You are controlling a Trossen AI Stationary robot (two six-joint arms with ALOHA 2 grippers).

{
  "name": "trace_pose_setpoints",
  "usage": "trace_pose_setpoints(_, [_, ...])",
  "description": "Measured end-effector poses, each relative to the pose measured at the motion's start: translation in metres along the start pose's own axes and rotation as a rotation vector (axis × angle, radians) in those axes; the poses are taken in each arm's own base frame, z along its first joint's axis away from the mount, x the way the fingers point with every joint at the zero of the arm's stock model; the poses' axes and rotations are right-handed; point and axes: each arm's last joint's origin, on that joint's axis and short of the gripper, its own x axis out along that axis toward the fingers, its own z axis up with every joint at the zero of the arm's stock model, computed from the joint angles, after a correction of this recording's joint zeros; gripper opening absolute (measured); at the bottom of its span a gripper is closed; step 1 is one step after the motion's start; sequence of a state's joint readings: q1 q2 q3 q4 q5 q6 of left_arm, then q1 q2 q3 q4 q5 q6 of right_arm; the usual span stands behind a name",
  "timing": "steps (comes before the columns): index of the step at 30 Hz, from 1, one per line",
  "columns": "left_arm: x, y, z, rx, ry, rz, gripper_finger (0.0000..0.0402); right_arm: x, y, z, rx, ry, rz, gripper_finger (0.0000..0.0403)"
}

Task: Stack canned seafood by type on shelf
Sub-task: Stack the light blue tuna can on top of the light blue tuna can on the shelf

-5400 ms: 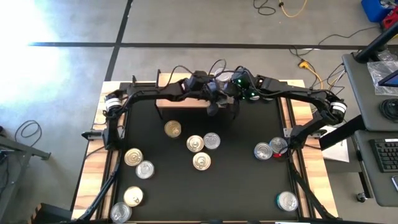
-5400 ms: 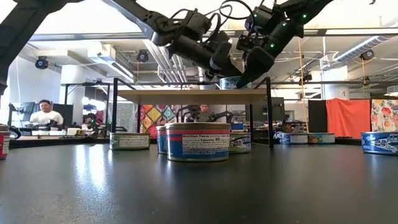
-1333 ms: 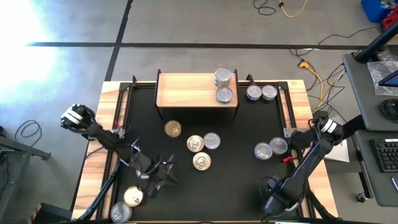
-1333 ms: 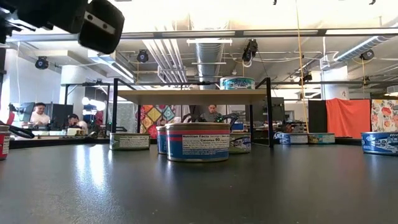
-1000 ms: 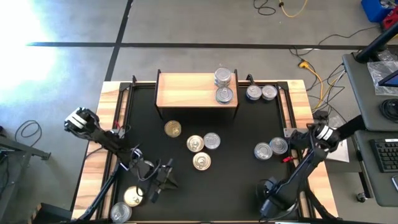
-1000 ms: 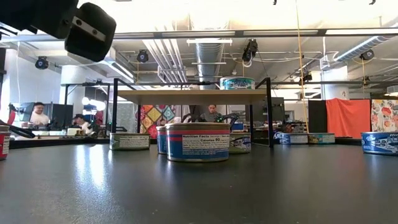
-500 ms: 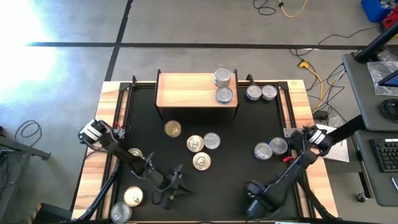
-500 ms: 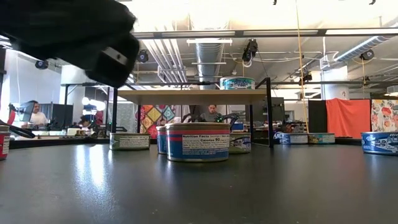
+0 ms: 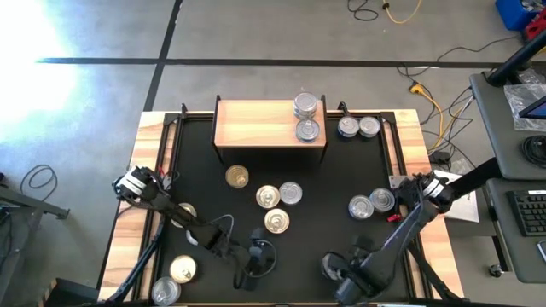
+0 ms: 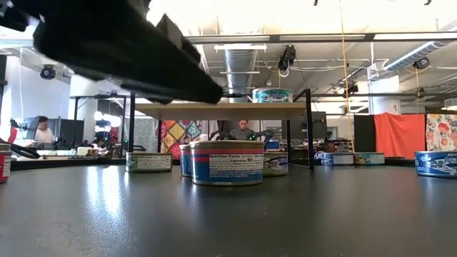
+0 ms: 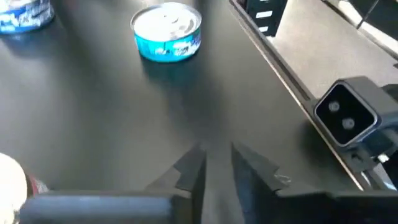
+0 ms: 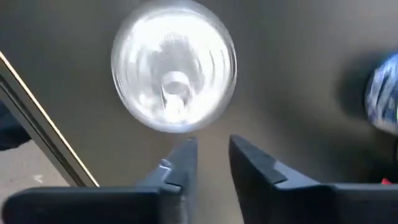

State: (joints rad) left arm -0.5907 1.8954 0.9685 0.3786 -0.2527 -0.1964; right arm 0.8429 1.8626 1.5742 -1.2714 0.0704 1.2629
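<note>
The light-wood shelf [image 9: 260, 124] stands at the table's far side with two silver-lidded cans [image 9: 306, 118] on its right end. Gold-lidded and silver-lidded cans [image 9: 275, 205] stand loose on the black table. My left gripper [image 9: 254, 264] is near the table's near edge, around the middle, pointing toward the right; its fingers [image 11: 217, 165] stand slightly apart over bare table, and a teal can [image 11: 166, 31] is ahead of them. My right gripper [image 9: 334, 269] points down near it, with a narrow gap [image 12: 208, 158] and a silver lid [image 12: 174, 65] just beyond the fingertips.
Two cans [image 9: 357, 127] stand just to the right of the shelf's right end, two [image 9: 371, 203] at the right side, and others [image 9: 175, 281] at the near-left corner. A grey camera box [image 11: 347, 117] sits at the near edge. The table's wooden rim [image 9: 136, 213] runs around it.
My left gripper has gone toward the table's right along the near edge, away from the near-left cans, and its dark arm now fills more of the low view's upper left. My right gripper has gone toward the table's left, toward the left gripper.
</note>
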Motion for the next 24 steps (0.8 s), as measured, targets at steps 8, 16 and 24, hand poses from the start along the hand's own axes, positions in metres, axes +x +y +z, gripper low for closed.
trace_pose_setpoints(8, [0.0, 0.002, 0.0, 0.055, 0.002, 0.004, 0.0147, 0.026, 0.006, -0.045, 0.139, 0.02, -0.009, 0.022])
trace_pose_setpoints(16, [0.0, 0.001, 0.0, 0.033, -0.001, 0.003, 0.0183, 0.063, -0.003, -0.041, 0.105, -0.018, -0.028, 0.0366])
trace_pose_setpoints(24, [0.001, 0.005, -0.002, 0.028, 0.009, 0.012, 0.0207, 0.067, 0.002, 0.01, -0.051, -0.268, 0.098, 0.0396])
